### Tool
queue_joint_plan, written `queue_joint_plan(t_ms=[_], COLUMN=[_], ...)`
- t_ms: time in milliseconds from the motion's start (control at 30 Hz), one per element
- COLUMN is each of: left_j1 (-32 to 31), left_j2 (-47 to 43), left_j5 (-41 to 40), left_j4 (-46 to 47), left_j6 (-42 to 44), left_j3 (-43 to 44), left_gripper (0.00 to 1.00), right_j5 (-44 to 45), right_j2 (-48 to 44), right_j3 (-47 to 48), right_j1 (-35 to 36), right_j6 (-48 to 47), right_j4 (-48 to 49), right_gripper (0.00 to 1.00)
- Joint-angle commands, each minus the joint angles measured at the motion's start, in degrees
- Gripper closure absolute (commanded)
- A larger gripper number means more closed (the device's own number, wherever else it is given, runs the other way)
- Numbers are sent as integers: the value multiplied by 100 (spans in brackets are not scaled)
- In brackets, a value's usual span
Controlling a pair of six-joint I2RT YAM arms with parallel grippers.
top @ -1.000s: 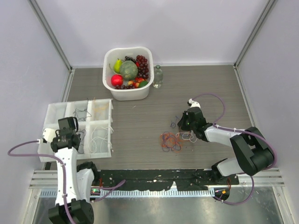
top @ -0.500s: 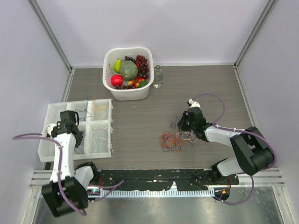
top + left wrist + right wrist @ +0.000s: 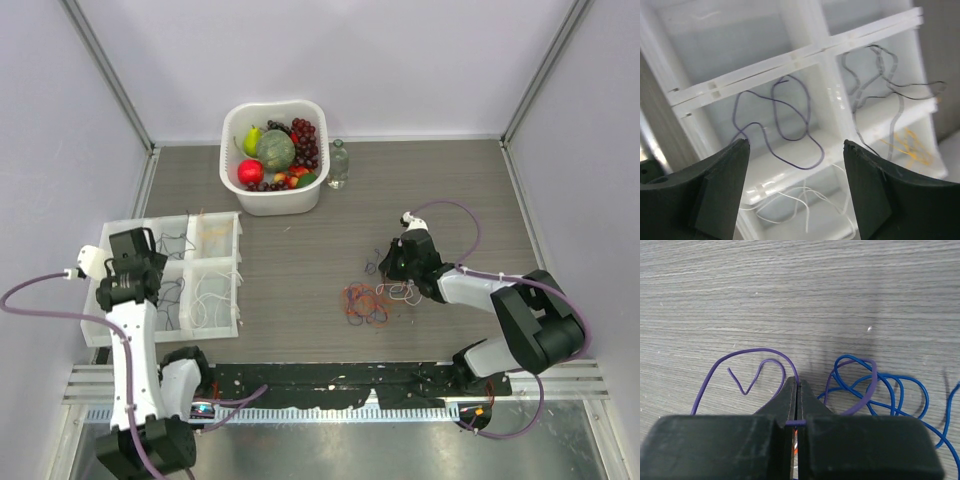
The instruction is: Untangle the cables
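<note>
The tangle of cables (image 3: 367, 302), orange, red, blue and white, lies on the table right of centre. My right gripper (image 3: 393, 264) sits low at its far right edge, shut on a thin purple cable (image 3: 750, 352) that arcs out from between the fingertips (image 3: 790, 390). Blue cables (image 3: 890, 390) loop just to its right. My left gripper (image 3: 148, 264) hangs open over the white divided tray (image 3: 238, 270) with nothing between its fingers (image 3: 735, 165). Under it a loose purple cable (image 3: 790, 125) rests in one compartment.
Other tray (image 3: 790, 60) compartments hold white cables (image 3: 790, 200), black cables (image 3: 875, 75) and orange ones (image 3: 907, 147). A white basket of fruit (image 3: 272, 155) and a small clear bottle (image 3: 338, 163) stand at the back. Grey walls close in both sides.
My left gripper has gone from shut to open over the tray and its wrist has turned a little. The right arm has stayed put, still shut on the purple cable.
</note>
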Motion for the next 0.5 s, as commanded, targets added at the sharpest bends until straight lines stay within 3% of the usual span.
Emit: queue_joint_plan(t_ms=[0,133,200,333,467], left_j1=[-1,-324,-850,-3045,-4866], left_j2=[-677,-1222,-1214,-689,189], left_j5=[1300,4252,4967,4918,4628], left_j4=[736,2447,3240,4060,4937], left_j6=[893,1124,1097,1807,2318], left_j3=[148,-500,-730,-670,-739], left_gripper=[22,25,30,33,29], right_j5=[-391,-725,-927,-560,-1259], right_j2=[-4,-57,48,-301,-1126], right_j3=[56,20,334,601,293], right_j1=[-5,214,398,1189,1322], right_j6=[-126,-258,-293,-145,312], right_j4=[339,585,211,-662,-583], right_gripper=[99,97,96,96,96])
